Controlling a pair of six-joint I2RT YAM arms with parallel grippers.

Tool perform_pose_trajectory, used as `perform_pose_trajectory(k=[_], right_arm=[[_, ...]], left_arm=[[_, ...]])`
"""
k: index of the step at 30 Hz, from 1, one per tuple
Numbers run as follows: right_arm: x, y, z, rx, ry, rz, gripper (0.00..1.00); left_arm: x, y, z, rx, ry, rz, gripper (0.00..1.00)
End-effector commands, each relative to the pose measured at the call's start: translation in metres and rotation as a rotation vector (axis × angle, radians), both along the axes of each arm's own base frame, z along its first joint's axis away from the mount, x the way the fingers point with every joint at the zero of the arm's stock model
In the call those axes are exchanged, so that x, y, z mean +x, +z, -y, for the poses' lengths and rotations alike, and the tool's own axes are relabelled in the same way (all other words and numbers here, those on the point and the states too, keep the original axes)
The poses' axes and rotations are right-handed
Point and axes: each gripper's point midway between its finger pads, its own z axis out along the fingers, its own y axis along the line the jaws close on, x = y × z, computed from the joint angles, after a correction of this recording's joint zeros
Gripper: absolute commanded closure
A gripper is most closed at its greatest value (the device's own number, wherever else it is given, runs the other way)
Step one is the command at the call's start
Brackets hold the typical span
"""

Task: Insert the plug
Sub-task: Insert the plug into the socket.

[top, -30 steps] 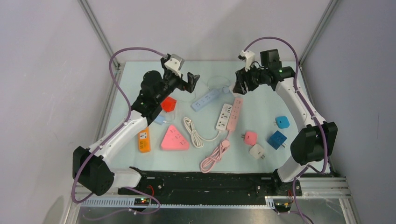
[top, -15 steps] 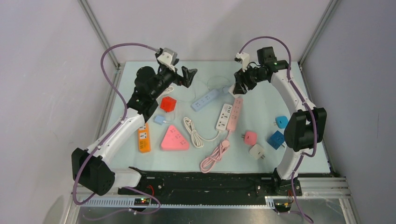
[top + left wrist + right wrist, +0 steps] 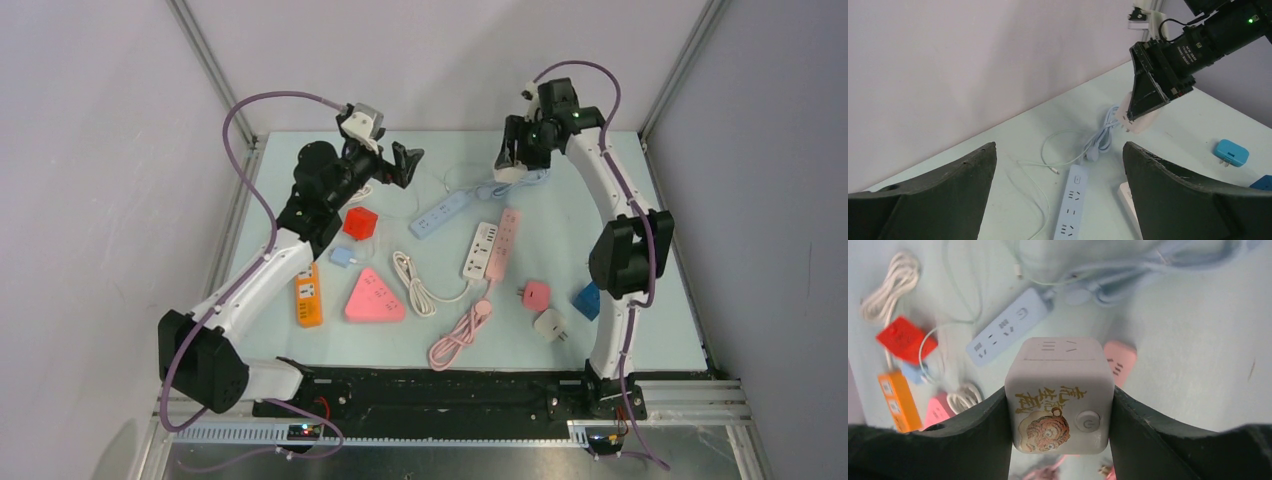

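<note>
Item, right gripper (image 3: pixel 510 165): at the far side of the table, fingers clamped on the two sides of a white cube adapter (image 3: pixel 1058 365).

Item, white cube adapter: carries a cartoon print, a round button and socket slots on its top face. It is held over the far part of the pale mat (image 3: pixel 640 250), near the bundled cord (image 3: pixel 525 181) of the blue power strip (image 3: pixel 440 213). It touches nothing beneath.

Item, left gripper (image 3: pixel 405 165): fingers spread wide with nothing between them, poised above the mat to the left of the blue power strip.

Item, white power strip (image 3: pixel 480 250) and pink power strip (image 3: pixel 503 243): side by side at mid-mat, touching or nearly so.

Item, cords: two white coils (image 3: pixel 415 285), one pink coil (image 3: pixel 455 340).

Item, left group: red cube socket (image 3: pixel 360 222), orange strip (image 3: pixel 309 299), pink triangular socket (image 3: pixel 374 297).

Item, right group: pink plug adapter (image 3: pixel 537 295), white plug adapter (image 3: pixel 550 323), dark blue cube (image 3: pixel 587 300) partly hidden by the right arm.
</note>
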Motion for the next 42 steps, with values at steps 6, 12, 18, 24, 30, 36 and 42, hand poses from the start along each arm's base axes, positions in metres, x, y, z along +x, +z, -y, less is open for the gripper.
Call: perform_pose_trajectory(k=[6,12,18,24,30,36,42], right_arm=[[-0.013,-0.007,0.032,0.131,-0.828,-0.181,1.0],[-0.028,-0.023,0.035,0.119,-1.058,-0.28,1.0],[-0.045,-0.05,0.035,0.111,-1.158,-0.437,1.0],[-0.039,-0.036,0.002,0.296,-0.895,-0.515,1.0],[-0.043,-0.013,-0.002,0.442,-0.7,-0.502,1.0],[-0.048,0.004,0.005,0.445,-0.563,-0.378,1.0],[-0.046,-0.002,0.017,0.317,-0.475,-0.317,1.0]], left_arm=[[0.004,0.026,-0.01,-0.027,0.052,0.063,0.0],[0.0,0.019,-0.028,-0.071,0.141,0.029,0.0],[-0.017,0.012,-0.036,-0.072,0.139,0.027,0.0],[-0.03,0.009,-0.041,-0.071,0.135,0.035,0.0],[-0.032,0.005,-0.041,-0.07,0.132,0.028,0.0],[-0.035,0.004,-0.041,-0.07,0.125,0.031,0.0],[-0.038,0.002,-0.041,-0.068,0.118,0.032,0.0]])
